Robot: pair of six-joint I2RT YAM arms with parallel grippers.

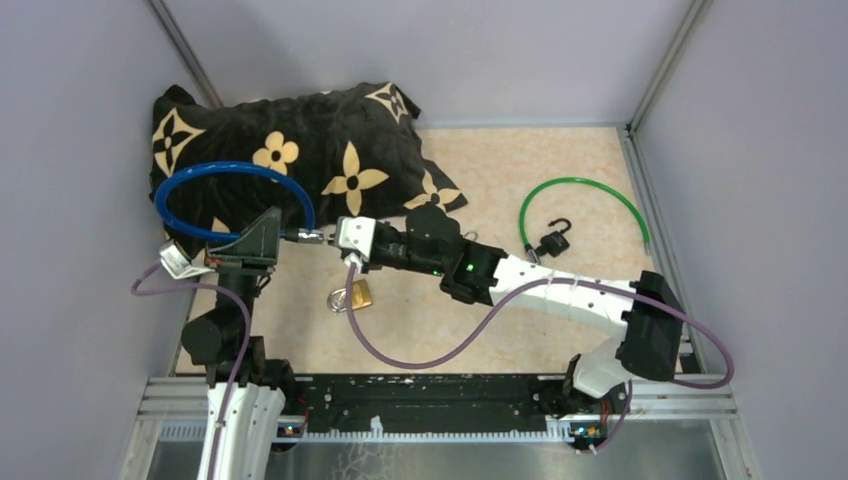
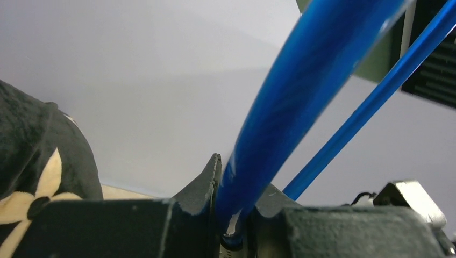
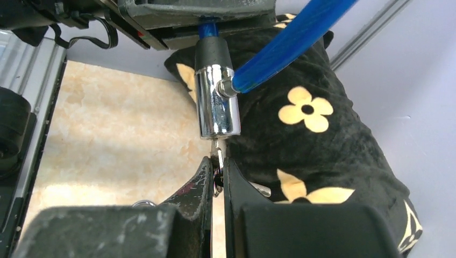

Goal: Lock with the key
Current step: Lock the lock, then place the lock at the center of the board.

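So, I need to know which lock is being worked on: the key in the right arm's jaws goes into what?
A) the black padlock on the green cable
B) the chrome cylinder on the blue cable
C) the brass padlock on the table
B: the key, pinched in the jaws of the right gripper, enters the chrome cylinder joined to the blue cable.

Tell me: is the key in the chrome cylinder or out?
In: the key runs from the shut right claw into the chrome cylinder.
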